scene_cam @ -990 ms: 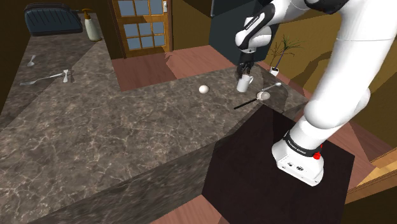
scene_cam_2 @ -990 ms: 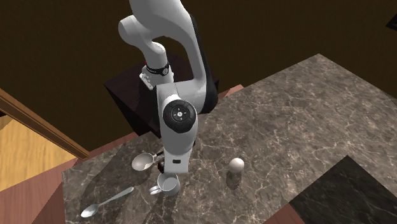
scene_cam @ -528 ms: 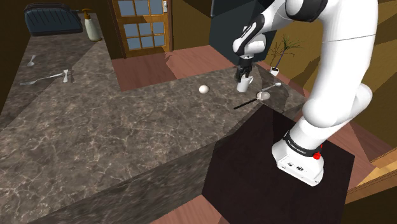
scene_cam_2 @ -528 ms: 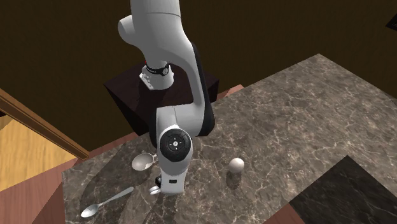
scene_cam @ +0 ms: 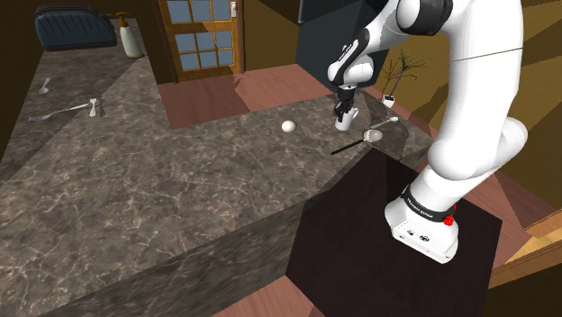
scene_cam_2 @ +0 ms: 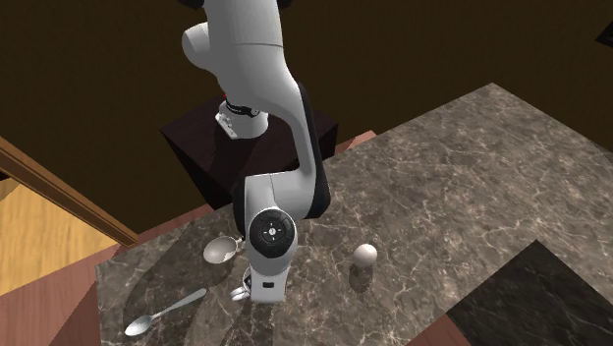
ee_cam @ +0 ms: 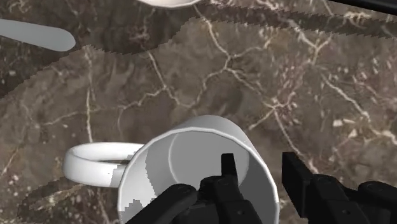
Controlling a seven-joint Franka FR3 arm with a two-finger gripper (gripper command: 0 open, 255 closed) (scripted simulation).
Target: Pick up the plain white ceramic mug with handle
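- Plainly, the white mug [ee_cam: 181, 162] stands upright on the dark marbled counter [scene_cam: 180, 180], its mouth facing the hand's camera.
- The black gripper [ee_cam: 259, 167] is down at the mug's rim with its 2 fingers apart. 1 finger [ee_cam: 228, 170] reaches inside the cup, the other stands outside it, and the cup's wall runs between them.
- A clear gap shows between the inner finger and the wall, so the mug is straddled, not clamped. Whether the outer finger touches the wall cannot be told.
- The mug's handle [ee_cam: 95, 164] juts out on the side away from the fingers.
- In the shoulder view the gripper [scene_cam: 342, 106] covers the top of the mug [scene_cam: 350, 116], which sits near the counter's far end.
- A white egg-shaped thing [scene_cam: 288, 126] lies apart from the mug, to that view's left.
- A silver spoon [scene_cam: 387, 121] and a dark-handled ladle [scene_cam: 367, 137] lie near the mug, to that view's right.
- In the second exterior view the white wrist [scene_cam_2: 267, 251] hides the cup. The ladle's bowl [scene_cam_2: 220, 252] lies just beside the wrist.
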